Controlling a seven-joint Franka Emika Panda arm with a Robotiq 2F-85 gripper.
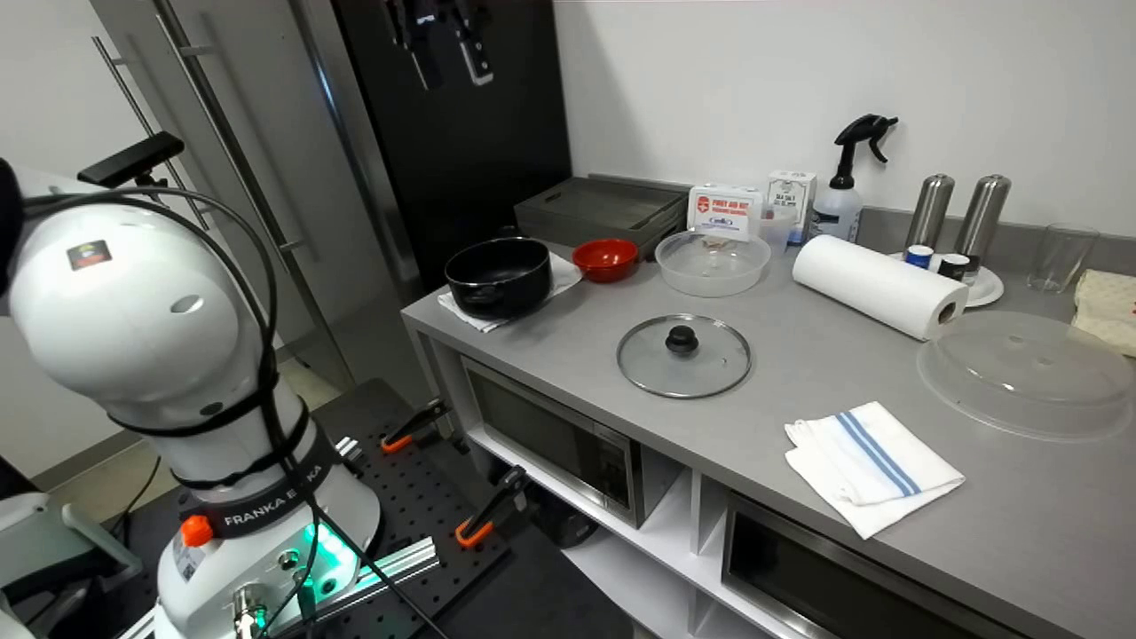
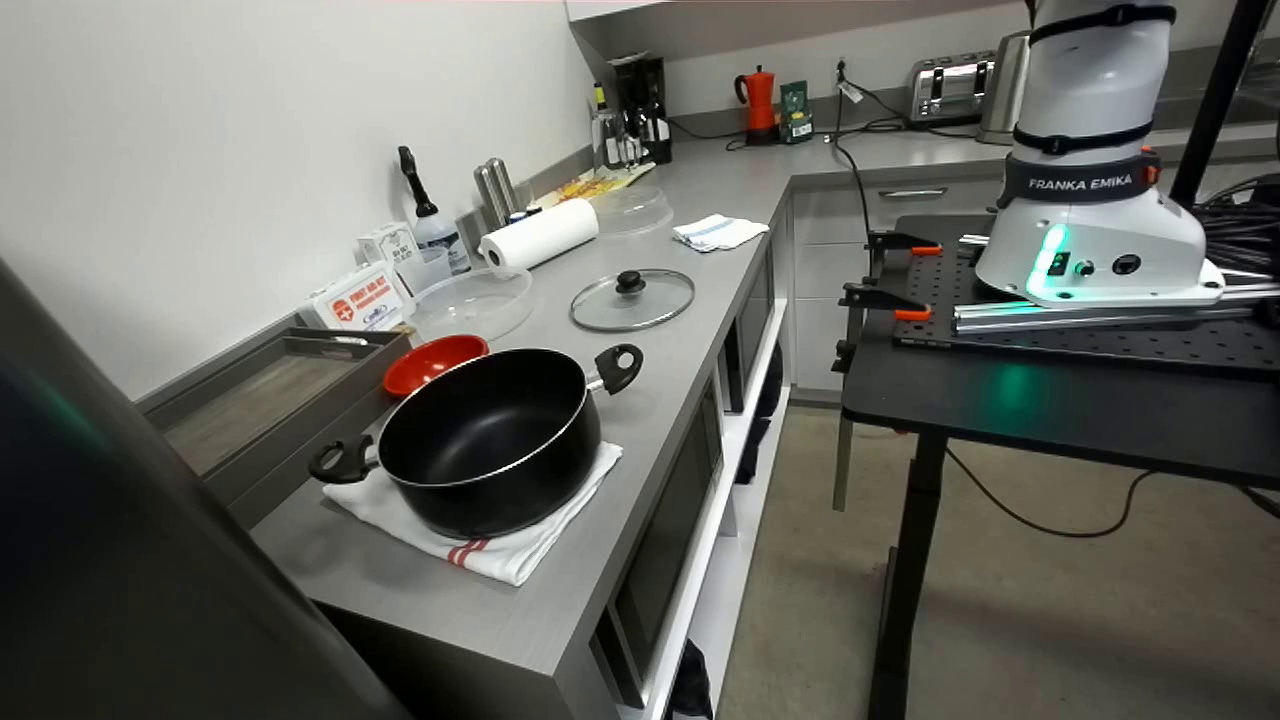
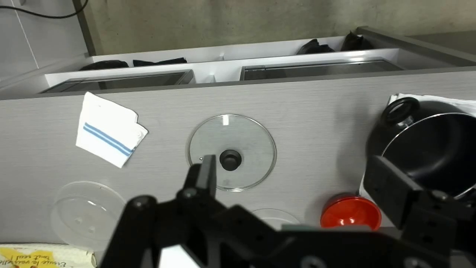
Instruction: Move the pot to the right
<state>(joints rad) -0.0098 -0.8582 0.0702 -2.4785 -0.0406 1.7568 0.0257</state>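
Note:
The pot [image 1: 500,282] is round and black with a dark interior and two loop handles. It sits upright on a folded white towel [image 2: 510,560] at one end of the grey counter, and shows in both exterior views [image 2: 490,440]. In the wrist view the pot [image 3: 435,149] is at the right edge, partly cut off and partly behind a finger. My gripper [image 3: 292,167] is wide open and empty, with the fingers far apart. In an exterior view my gripper [image 1: 453,75] hangs high at the top edge, apart from the pot. It is out of view in the remaining exterior view.
A glass lid [image 1: 683,357] with a black knob lies mid-counter. A red bowl [image 1: 606,259], a grey tray [image 1: 595,209] and a clear bowl [image 1: 713,266] stand near the pot. A paper roll [image 1: 879,286], a striped cloth [image 1: 874,466] and a clear cover [image 1: 1025,377] lie farther along.

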